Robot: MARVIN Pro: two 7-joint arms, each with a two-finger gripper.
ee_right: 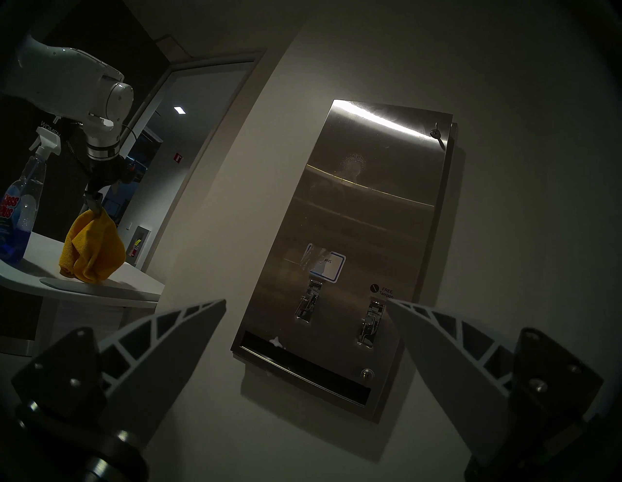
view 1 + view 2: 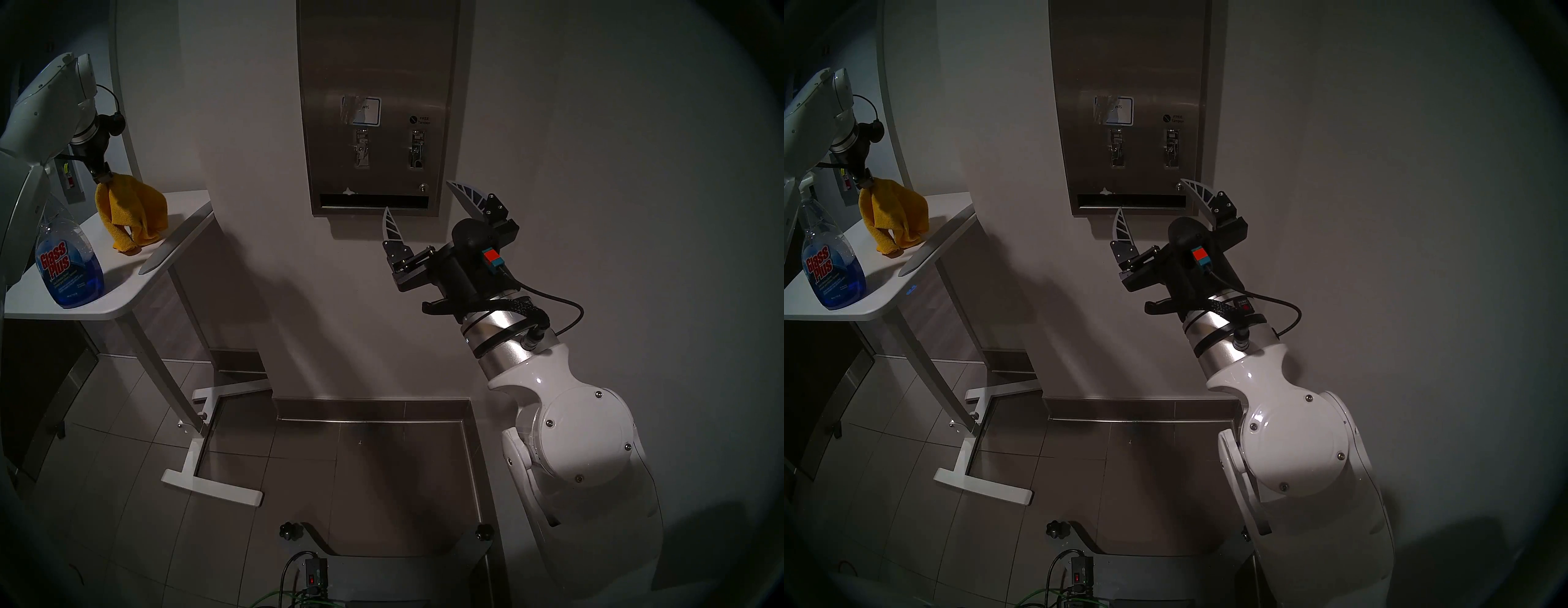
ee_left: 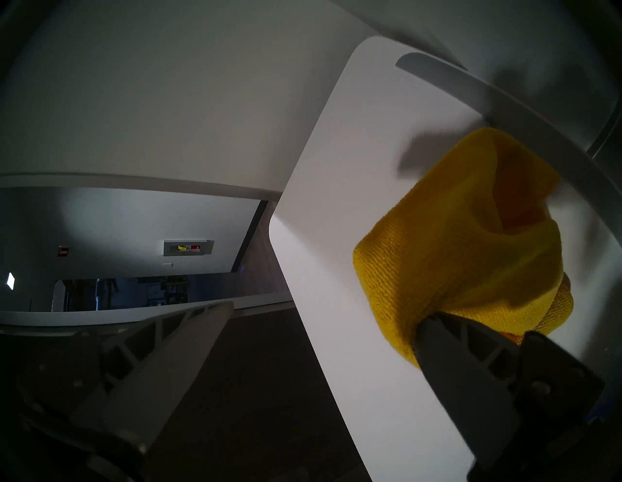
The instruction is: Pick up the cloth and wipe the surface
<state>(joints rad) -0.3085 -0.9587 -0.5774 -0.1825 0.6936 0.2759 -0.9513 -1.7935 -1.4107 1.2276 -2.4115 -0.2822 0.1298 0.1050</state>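
Note:
The mustard-yellow cloth (image 2: 135, 208) hangs bunched in a peak from one finger of my left gripper, above the white table (image 2: 106, 297). My left gripper (image 2: 102, 174) is right at the peak. In the left wrist view the fingers (image 3: 188, 336) are wide apart, and the cloth (image 3: 454, 252) hangs around the tip of the right-hand finger only. The steel dispenser front (image 2: 373, 63) is on the wall, with a misty patch (image 1: 353, 161) on it. My right gripper (image 2: 418, 195) is open and empty, just below the dispenser's dark slot.
A blue Glass Plus spray bottle (image 2: 68, 263) stands on the table's near left. A grey strip (image 2: 178, 246) runs along the table's right edge. A door frame is behind the table. The table's white legs (image 2: 191, 446) stand on the tiled floor.

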